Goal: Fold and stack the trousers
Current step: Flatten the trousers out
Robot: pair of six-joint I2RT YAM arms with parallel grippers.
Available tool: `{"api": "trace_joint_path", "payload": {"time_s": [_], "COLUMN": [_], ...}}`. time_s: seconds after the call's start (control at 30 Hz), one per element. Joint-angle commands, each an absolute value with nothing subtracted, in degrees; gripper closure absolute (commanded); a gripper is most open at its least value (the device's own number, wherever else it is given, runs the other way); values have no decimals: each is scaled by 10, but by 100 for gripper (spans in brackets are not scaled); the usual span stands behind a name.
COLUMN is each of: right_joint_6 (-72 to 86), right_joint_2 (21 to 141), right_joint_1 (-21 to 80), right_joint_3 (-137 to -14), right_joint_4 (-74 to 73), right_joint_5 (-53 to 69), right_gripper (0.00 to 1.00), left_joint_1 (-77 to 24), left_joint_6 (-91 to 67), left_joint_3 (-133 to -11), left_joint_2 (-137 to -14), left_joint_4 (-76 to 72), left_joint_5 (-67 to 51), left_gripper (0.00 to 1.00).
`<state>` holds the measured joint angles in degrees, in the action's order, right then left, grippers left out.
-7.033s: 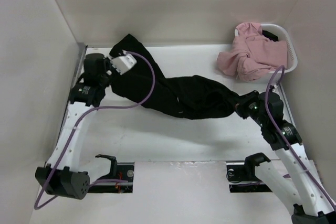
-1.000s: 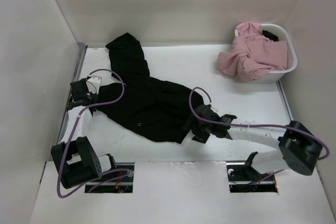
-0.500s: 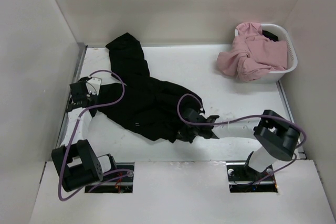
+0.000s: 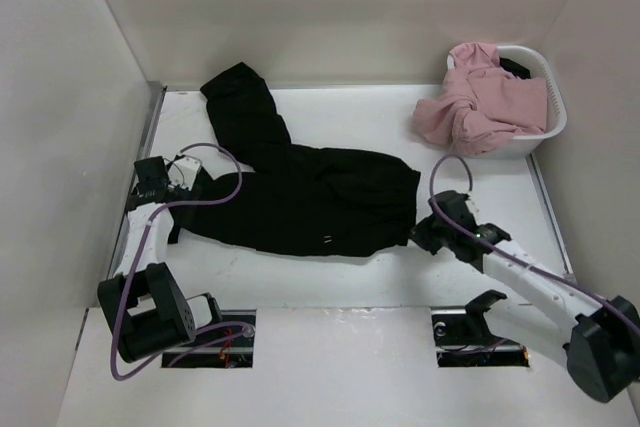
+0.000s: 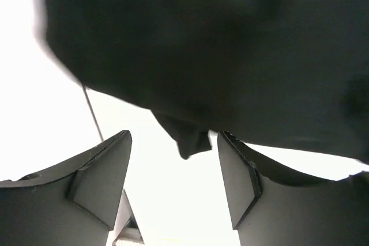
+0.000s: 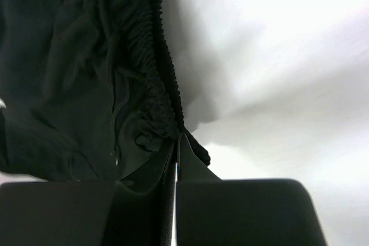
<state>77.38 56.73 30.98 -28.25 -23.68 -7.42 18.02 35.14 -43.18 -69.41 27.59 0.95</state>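
Note:
The black trousers (image 4: pixel 310 202) lie spread across the table, with one leg bent toward the back left corner. My left gripper (image 4: pixel 172 183) sits at their left end. In the left wrist view this gripper (image 5: pixel 173 171) is open; the black cloth (image 5: pixel 230 56) lies just beyond its fingertips and a small corner of it hangs between them, unpinched. My right gripper (image 4: pixel 425 232) is at the right end of the trousers. Its fingers are shut (image 6: pixel 176 154) on the gathered elastic waistband (image 6: pixel 151 93).
A white basket (image 4: pixel 553 107) stands at the back right with a pink garment (image 4: pixel 480 102) spilling over its rim onto the table. White walls close in the left, back and right sides. Purple cables loop over both arms.
My right gripper closed on the waistband and dragged it to the right, pulling the trousers out flatter. My left gripper opened and let go of the cloth.

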Motion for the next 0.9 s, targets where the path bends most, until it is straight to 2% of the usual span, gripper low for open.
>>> {"api": "trace_joint_path", "payload": {"time_s": [0.0, 0.3, 0.53, 0.57, 0.73, 0.87], "right_joint_6": [668, 484, 419, 411, 401, 409], "right_joint_2": [527, 488, 528, 533, 542, 541], "right_joint_1": [237, 17, -66, -76, -89, -114], "right_joint_3": [-276, -330, -377, -388, -432, -445], "right_joint_4": [-286, -338, -330, -332, -341, -338], "right_joint_5": [-68, -41, -36, -38, -54, -32], "right_gripper": [100, 100, 100, 100, 100, 100], "left_joint_1": [189, 173, 139, 138, 152, 134], "left_joint_6": [381, 475, 531, 534, 524, 539], "left_joint_3": [-439, -416, -429, -432, -457, -461], "left_joint_2": [-697, -683, -716, -726, -760, -738], "left_joint_4": [253, 325, 366, 353, 273, 284], "left_joint_5": [44, 39, 36, 37, 44, -14], "left_gripper": [40, 38, 39, 42, 38, 37]}}
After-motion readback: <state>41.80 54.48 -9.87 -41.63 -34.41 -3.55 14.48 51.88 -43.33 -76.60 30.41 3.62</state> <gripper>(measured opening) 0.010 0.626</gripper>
